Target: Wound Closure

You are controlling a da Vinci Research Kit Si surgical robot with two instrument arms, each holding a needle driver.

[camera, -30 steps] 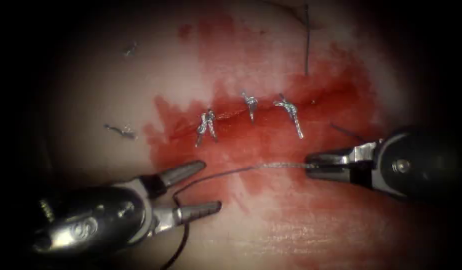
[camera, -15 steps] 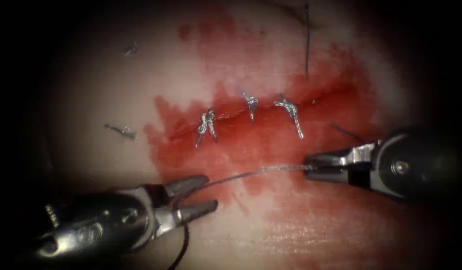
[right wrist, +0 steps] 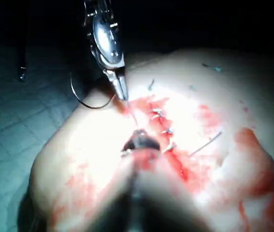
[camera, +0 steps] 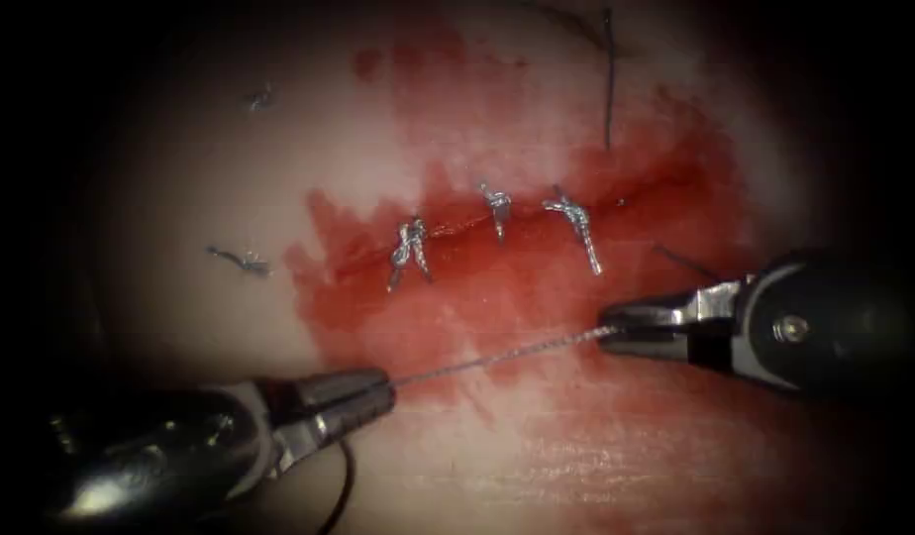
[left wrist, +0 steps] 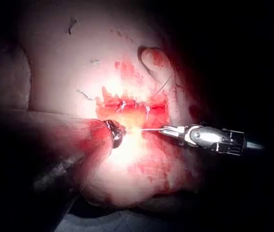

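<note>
Your left tool [camera: 363, 399] has shut its jaws on the thread [camera: 497, 355], now taut to your right tool [camera: 631, 330], whose closed jaws grip it too; keep tension even.

Endoscope overhead-front, both wrist views close along shafts, sharing the cut [camera: 497, 226].

no readable text, labels or numbers

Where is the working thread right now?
In the endoscope view the thread runs taut below the cut's three knots, between the left end effector and the right end effector, both shut on it.
</note>
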